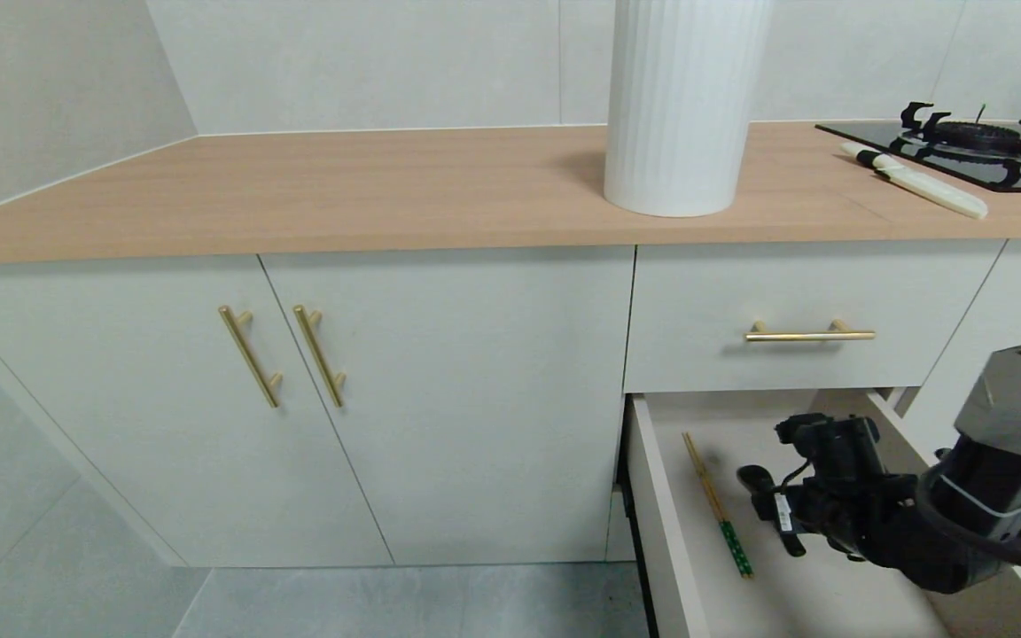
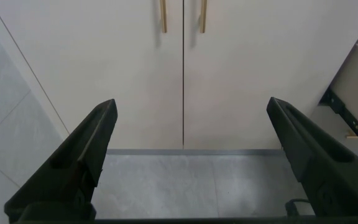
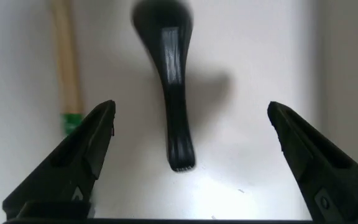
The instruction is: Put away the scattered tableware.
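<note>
The right pincer (image 3: 190, 112) hangs over the open drawer (image 1: 661, 523) under the right end of the counter (image 1: 342, 195), pointing down into it. Its fingers are spread wide and touch nothing. On the drawer floor directly beneath, in the gap between those fingers, lies a black spoon (image 3: 174, 74). Its long axis runs front to back in the drawer, bowl towards the back and handle towards the front, crosswise to the line between the fingertips. Just beside it, nearer the drawer's left wall, lies a pair of chopsticks (image 1: 716, 505) with green ends, roughly parallel to the spoon.

From here the spoon and chopsticks look put away. The piece left out is a pale knife (image 1: 918, 184) on the counter's right end, just in front of the hob (image 1: 971, 146). It lies above and behind the right pincer, slanting from back-left to front-right, its near tip close to the counter's front edge and a dark band towards its far end.

The right arm is much the nearer one. I'd expect it must rise clear of the drawer, then turn so the fingers straddle the knife across that slant.

The left pincer (image 2: 191, 109) sits low before the cupboard doors (image 2: 183, 62), fingers spread and empty, well apart from the knife. A tall white ribbed cylinder (image 1: 679, 106) stands on the counter above the drawers, to the knife's left.
</note>
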Controlling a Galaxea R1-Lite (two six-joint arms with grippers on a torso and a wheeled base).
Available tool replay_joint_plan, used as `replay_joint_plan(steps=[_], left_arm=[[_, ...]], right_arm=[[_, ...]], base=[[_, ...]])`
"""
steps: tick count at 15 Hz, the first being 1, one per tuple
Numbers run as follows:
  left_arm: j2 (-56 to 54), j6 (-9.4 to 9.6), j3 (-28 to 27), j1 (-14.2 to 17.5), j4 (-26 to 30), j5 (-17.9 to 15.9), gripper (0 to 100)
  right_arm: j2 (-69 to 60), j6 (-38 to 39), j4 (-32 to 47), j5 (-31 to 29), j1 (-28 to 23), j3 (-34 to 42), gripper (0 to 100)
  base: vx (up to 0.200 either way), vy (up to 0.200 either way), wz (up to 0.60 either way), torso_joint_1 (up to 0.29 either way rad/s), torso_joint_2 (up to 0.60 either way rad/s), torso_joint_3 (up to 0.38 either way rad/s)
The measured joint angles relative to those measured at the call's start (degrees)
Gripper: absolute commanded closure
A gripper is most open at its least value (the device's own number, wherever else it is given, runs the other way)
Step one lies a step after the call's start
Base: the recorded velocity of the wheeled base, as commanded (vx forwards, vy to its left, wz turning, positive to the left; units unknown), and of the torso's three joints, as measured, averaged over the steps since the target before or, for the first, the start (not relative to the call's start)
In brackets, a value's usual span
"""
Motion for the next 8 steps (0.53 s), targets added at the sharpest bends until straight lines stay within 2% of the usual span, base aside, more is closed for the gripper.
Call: replay_joint_plan(steps=[2,6,8], left_arm=[[0.02,0.0,0.0,-0.01,-0.04,0.0,0],[0.0,0.49,0.0,0.0,0.0,0.01,0],[0.0,0.0,0.0,0.02,0.0,0.0,0]], right_arm=[[-8.05,0.0,3.23,0.13,0.24,2.51,0],[-26.4,0.41,24.22,3.27,2.04,6.4,0],[-32.34,0.61,29.56,4.57,2.84,6.4,0]], base=[[0.0,0.0,0.0,0.0,0.0,0.0],[0.0,0.0,0.0,0.0,0.0,0.0],[0.0,0.0,0.0,0.0,0.0,0.0]])
